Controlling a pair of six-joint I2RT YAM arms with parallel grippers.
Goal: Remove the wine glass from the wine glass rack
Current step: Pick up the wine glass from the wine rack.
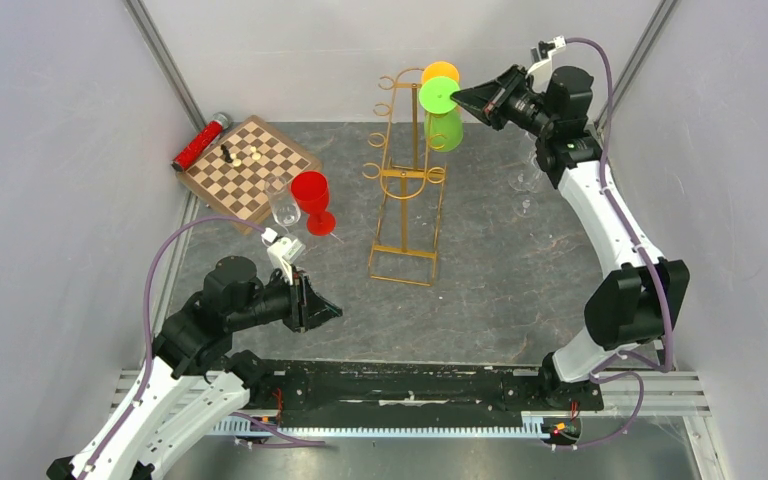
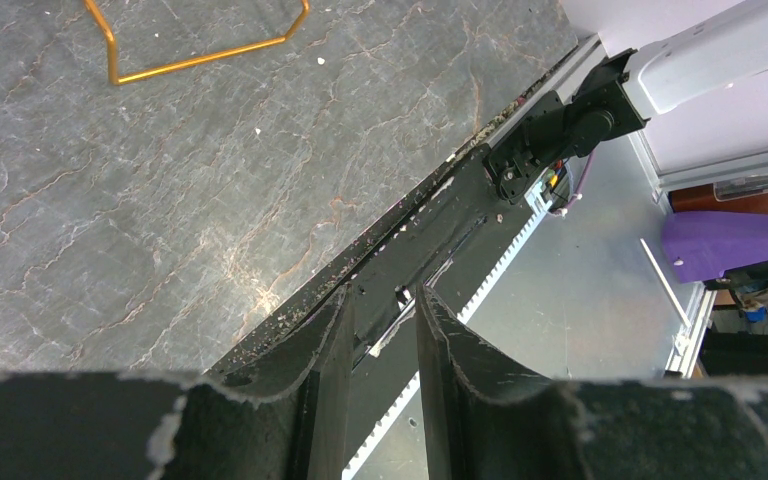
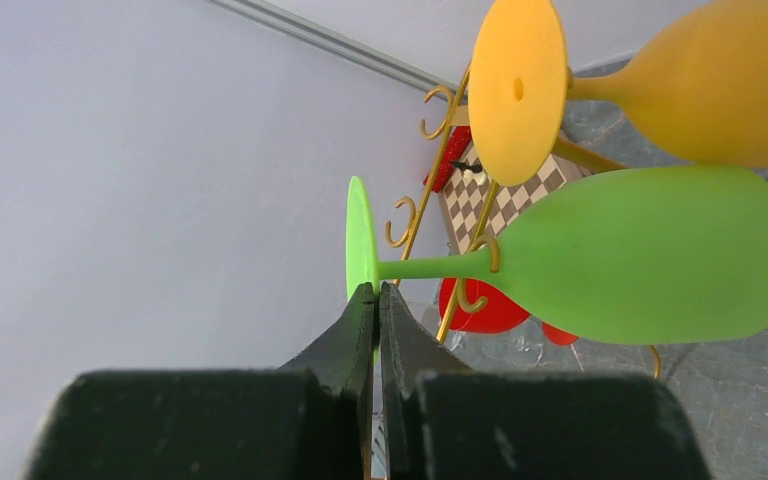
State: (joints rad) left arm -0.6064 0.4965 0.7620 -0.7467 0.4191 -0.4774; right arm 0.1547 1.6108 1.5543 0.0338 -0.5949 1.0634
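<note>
The gold wire wine glass rack (image 1: 405, 190) stands mid-table, and its curled hooks (image 3: 447, 175) show in the right wrist view. A green wine glass (image 3: 640, 255) hangs near its top with the stem through a hook. Its round foot (image 1: 438, 95) faces my right gripper (image 1: 460, 97), which is shut on the foot's edge (image 3: 377, 292). An orange wine glass (image 1: 441, 71) hangs just behind it, its bowl (image 3: 720, 90) above the green one. My left gripper (image 1: 325, 310) hovers low by the near edge, open (image 2: 382, 295), with nothing between its fingers.
A red wine glass (image 1: 312, 195) and a clear glass (image 1: 284, 208) stand left of the rack, beside a chessboard (image 1: 250, 165) with a red tube (image 1: 200, 142) behind it. The rack's base wire (image 2: 200, 55) lies ahead of the left gripper. Grey walls close in both sides.
</note>
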